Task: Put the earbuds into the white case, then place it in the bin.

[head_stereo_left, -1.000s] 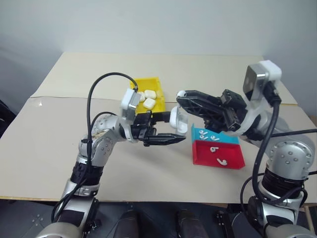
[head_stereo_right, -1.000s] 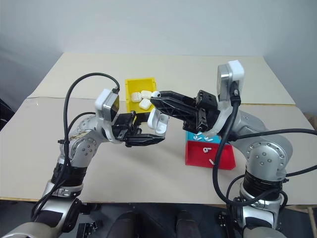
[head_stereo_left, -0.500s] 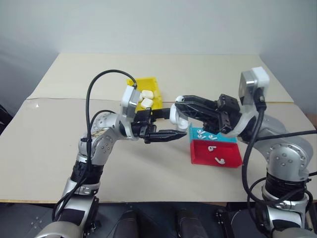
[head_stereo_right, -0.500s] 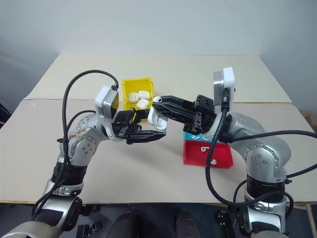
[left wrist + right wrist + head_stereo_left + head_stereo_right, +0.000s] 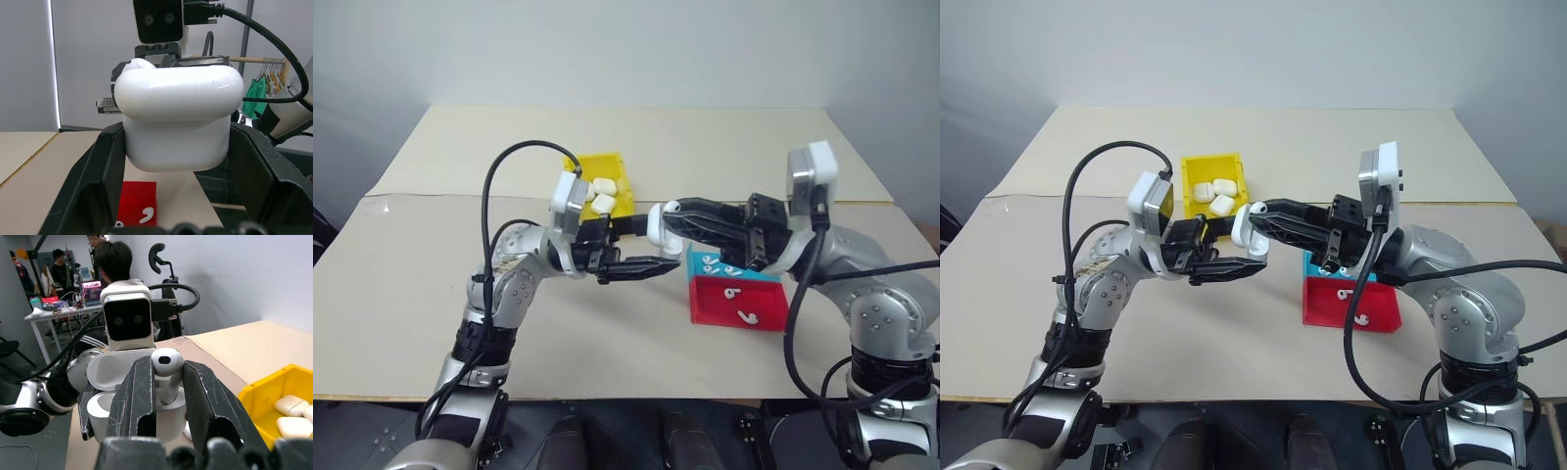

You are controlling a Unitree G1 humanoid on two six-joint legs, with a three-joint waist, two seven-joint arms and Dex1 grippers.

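Since the earlier frame the right gripper (image 5: 1255, 217) has come down, so the earbud (image 5: 167, 363) it carries now sits just above the open white case (image 5: 177, 120) instead of higher above it; the left gripper (image 5: 1234, 255) has held its place over the middle of the table (image 5: 1234, 323). The case is clamped across its body between the left jaws, which stand fairly wide around it, lid flipped back, above the table just near of the yellow bin (image 5: 1197, 168). The right jaws are nearly closed, pinching the earbud by its stem, head up. Handling judgement: the earbud is very light, rigid and glossy, so it may slip or twist in the pinch; the stem is the sensible place to hold, leaving the lower end free to enter its socket. The case is likewise smooth and hard; gripping its flat sides low on the body keeps the lid and sockets clear. More earbuds lie in the blue tray (image 5: 759, 278) and the red tray (image 5: 769, 318) to the right, and other white cases (image 5: 1218, 195) lie in the bin.
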